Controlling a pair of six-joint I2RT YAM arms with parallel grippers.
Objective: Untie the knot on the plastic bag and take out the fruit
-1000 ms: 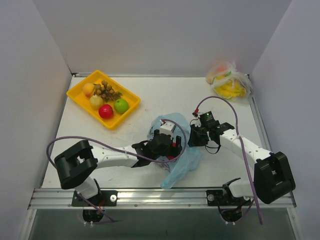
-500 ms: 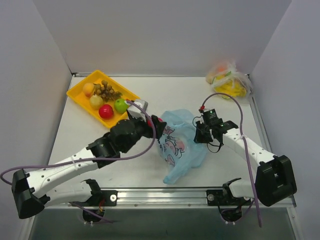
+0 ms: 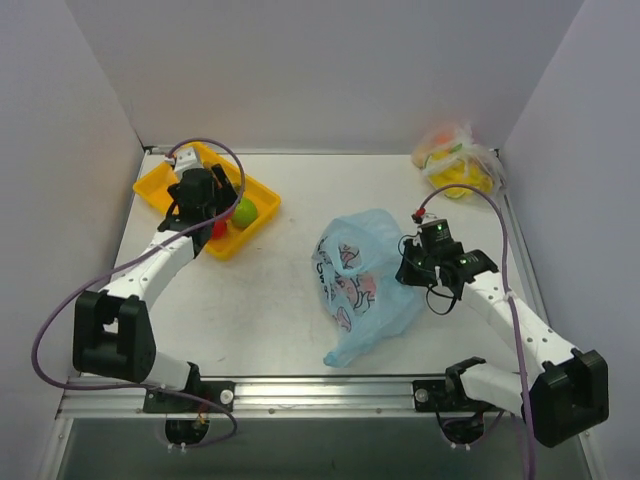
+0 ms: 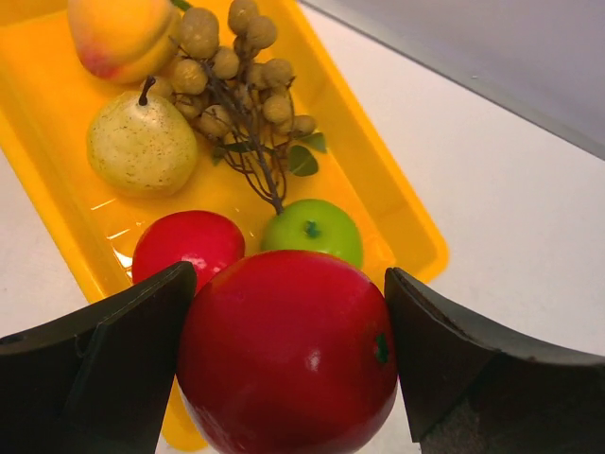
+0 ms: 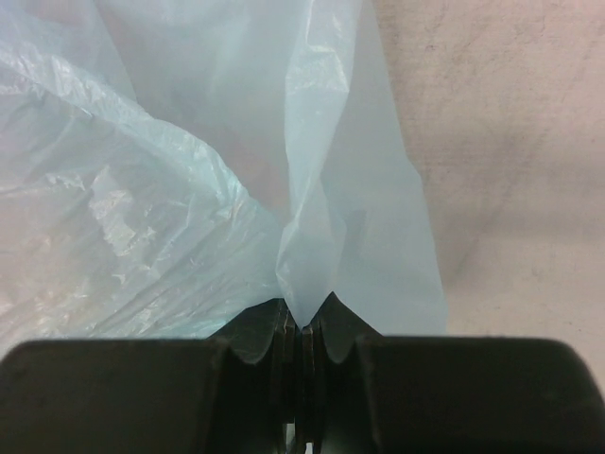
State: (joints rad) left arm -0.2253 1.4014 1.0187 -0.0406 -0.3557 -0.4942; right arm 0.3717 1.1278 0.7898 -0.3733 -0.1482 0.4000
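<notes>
Five fruit pieces (image 4: 142, 142) lie in the yellow plastic tray (image 4: 378, 165). Left gripper (image 4: 288, 312) fingers grasp a sixth, a glossy red apple (image 4: 284, 378), above it. Right gripper (image 5: 302, 326) fingers clench the opened light blue plastic bag (image 3: 365, 270) at desk centre; apparently only setting the apple down remains.

Top view: left gripper (image 3: 203, 200) covers most of the yellow tray (image 3: 262, 203); only the green apple (image 3: 243, 211) and a red sliver show. Left wrist: red apple (image 4: 288, 355) between the fingers is cut by the bottom edge and hides part of the second red apple (image 4: 184, 246); orange-pink fruit (image 4: 118, 33) is cropped at the top. Right wrist: plastic bag (image 5: 142, 189) runs off frame top and left, pinched fold hidden inside right gripper (image 5: 304, 326); bag contents unreadable. Knot not discernible anywhere. Clear bag (image 3: 460, 165) contents too small to name.
</notes>
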